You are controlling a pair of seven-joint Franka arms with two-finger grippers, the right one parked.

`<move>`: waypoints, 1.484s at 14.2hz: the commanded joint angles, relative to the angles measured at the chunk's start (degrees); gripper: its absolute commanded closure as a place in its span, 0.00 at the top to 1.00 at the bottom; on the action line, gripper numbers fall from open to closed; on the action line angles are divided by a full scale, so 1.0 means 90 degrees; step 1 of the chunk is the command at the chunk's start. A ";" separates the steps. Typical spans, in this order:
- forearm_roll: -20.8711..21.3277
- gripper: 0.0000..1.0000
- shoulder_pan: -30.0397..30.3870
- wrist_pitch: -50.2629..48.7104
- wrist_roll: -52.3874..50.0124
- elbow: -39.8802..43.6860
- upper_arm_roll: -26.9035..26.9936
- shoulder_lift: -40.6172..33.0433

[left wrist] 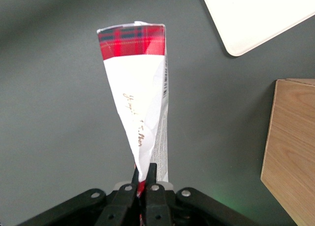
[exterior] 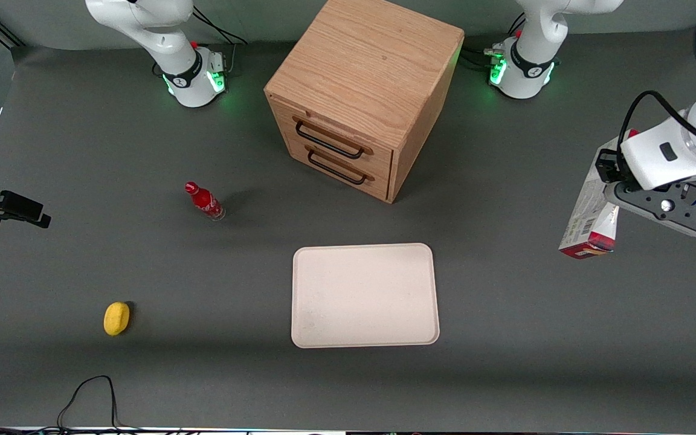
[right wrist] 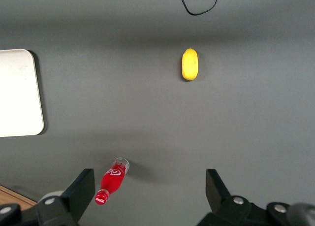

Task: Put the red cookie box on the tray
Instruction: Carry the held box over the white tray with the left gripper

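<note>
We hold the box (exterior: pixel 589 208) tight in the jaws of our gripper (left wrist: pixel 144 179), up off the counter at the working arm's end, and next we carry it over the tray (exterior: pixel 365 296).

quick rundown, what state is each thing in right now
Slim dark red cardboard cookie box: held off the table, hanging down.
Left arm's hand: shut on the box end.
Cream-white flat tray: nothing on it.
Wooden two-drawer cabinet: both drawers closed.
Small red bottle: upright.
Yellow lemon: resting on the table.
</note>
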 commanded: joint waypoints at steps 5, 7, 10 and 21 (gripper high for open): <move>-0.0288 0.00 -0.0115 0.0398 -0.1616 0.1084 -0.0128 0.0746; -0.0309 0.00 -0.0154 0.0673 -0.2554 0.1094 -0.0449 0.0872; -0.0270 0.00 -0.0416 0.1083 -0.3678 0.1142 -0.0734 0.1136; -0.0036 0.00 -0.1727 0.1347 -0.6543 0.2022 -0.0724 0.2376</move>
